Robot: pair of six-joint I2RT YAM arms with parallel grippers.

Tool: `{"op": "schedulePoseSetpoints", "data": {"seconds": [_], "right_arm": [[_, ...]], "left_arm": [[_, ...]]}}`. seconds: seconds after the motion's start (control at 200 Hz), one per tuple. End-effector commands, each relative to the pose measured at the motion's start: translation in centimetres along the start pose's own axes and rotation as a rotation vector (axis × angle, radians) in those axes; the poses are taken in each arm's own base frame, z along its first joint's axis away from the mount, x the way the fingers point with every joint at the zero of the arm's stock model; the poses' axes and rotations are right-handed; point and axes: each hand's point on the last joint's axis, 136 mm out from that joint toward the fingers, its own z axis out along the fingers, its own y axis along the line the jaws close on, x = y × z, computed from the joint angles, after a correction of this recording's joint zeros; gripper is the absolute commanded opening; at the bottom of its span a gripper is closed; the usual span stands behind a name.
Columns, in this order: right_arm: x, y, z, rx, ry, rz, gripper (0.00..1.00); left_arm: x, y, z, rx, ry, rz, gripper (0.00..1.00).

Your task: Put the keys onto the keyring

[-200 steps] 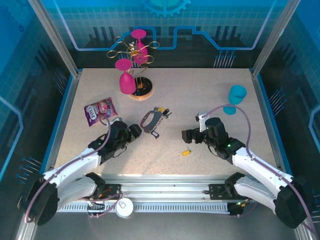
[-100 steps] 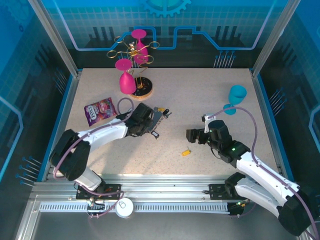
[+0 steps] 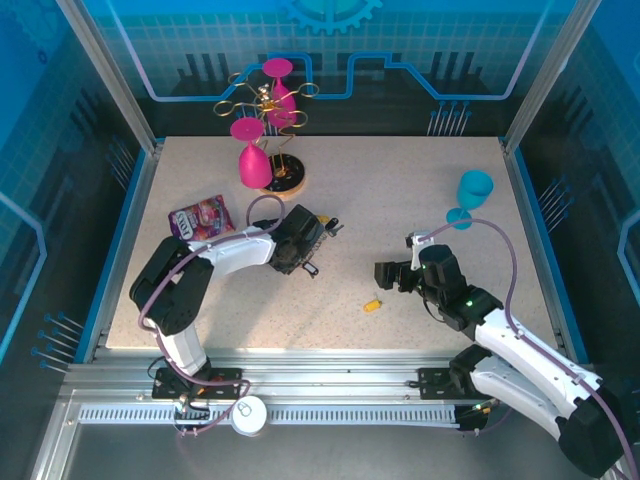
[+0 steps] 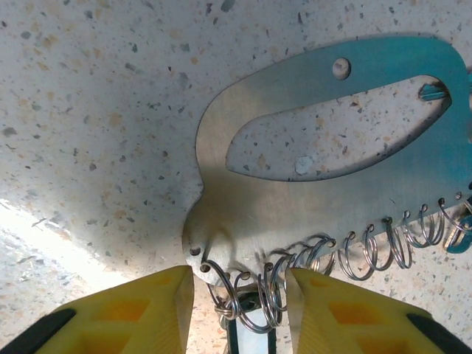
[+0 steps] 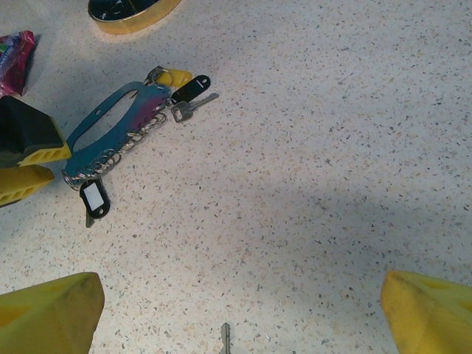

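2 left jaws flanking keyring coil edge

— Which way does the top camera face?
— I have it fixed high above the near edge of the desk, tilted down and forward, far enough back to take in the whole surface.
— And the left wrist?
— Pointing nearly straight down, very close. I see the keyring spread across most of the frame, with yellow fingers at the bottom.
— The right wrist?
— Farther off, angled across the desk toward the left side. All three views share that keyring.
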Motion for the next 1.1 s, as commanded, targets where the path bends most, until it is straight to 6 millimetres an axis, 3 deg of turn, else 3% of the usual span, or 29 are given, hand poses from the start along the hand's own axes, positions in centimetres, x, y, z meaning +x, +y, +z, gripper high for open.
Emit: {"op": "schedulePoseSetpoints", "data": {"seconds": [0.0,0.38,0.775,0.976,1.096], "right_arm": [[0.5,-0.1,-0.3,0.005,0.006,0.006,0.97],[0.4,0.1,-0.4,-0.004,0.003,0.014,0.97],[0.4,0.1,-0.6,-0.006,0.002,0.014,0.98],[0.5,0.2,-0.8,-0.013,0.003,-0.003,0.98],[0.3,0.6,-1.0,-0.041,-0.007,-0.033,0.98]], "left_arm": [[0.4,0.0,0.2,-0.031,0.005,0.000,0.36],[0.7,0.9,1.2,-0.068,0.013,-0.019,0.30],[0.8,1.5,1.5,-0.081,0.014,-0.020,0.14],[0.4,0.9,0.7,-0.051,0.001,0.023,0.05],[0.3,-0.6,-0.5,0.038,-0.001,0.113,0.00]]}}
